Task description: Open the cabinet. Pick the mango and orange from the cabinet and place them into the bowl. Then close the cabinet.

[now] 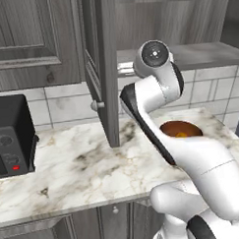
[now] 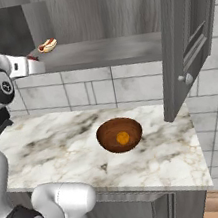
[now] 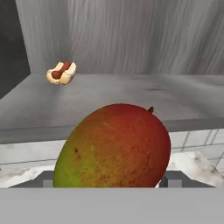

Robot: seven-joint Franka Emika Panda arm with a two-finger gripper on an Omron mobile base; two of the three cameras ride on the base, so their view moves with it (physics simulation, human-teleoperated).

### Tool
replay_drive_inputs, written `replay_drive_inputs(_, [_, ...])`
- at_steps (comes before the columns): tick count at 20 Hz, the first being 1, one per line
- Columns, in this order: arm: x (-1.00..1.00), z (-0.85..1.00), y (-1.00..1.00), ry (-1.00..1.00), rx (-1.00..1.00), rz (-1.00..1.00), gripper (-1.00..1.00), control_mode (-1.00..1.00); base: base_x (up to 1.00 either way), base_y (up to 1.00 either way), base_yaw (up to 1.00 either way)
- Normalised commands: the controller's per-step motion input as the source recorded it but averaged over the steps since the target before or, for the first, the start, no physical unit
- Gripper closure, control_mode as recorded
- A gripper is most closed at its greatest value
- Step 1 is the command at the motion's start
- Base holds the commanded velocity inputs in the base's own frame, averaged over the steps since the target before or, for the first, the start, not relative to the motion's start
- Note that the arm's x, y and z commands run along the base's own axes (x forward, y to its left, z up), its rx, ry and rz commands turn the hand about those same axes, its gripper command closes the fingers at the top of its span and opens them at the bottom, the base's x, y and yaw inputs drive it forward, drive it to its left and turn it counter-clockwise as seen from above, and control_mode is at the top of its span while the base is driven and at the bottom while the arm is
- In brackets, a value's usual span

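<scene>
With the cabinet open and the orange already in the bowl at the middle of the right base view, the gripper holds the mango near the shelf edge; bowling it and closing remain.

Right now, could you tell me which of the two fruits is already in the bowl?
The orange, round and uniformly orange, lies in the bowl. The red-and-green mango sits between the hand's fingers, outside the cabinet.
</scene>
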Motion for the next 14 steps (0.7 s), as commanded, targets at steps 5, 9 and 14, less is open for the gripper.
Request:
replay_drive_inputs(5, [-1.00, -0.13, -0.12, -0.07, 0.02, -0.06, 1.00, -1.00, 0.00, 0.00, 0.00])
replay_drive_inputs(9, [-1.00, -0.14, -0.07, -0.03, 0.01, -0.07, 1.00, -1.00, 0.00, 0.00, 0.00])
replay_drive_inputs(14, [-0.56, -0.06, 0.00, 0.00, 0.00, -0.02, 1.00, -1.00, 0.00, 0.00, 0.00])
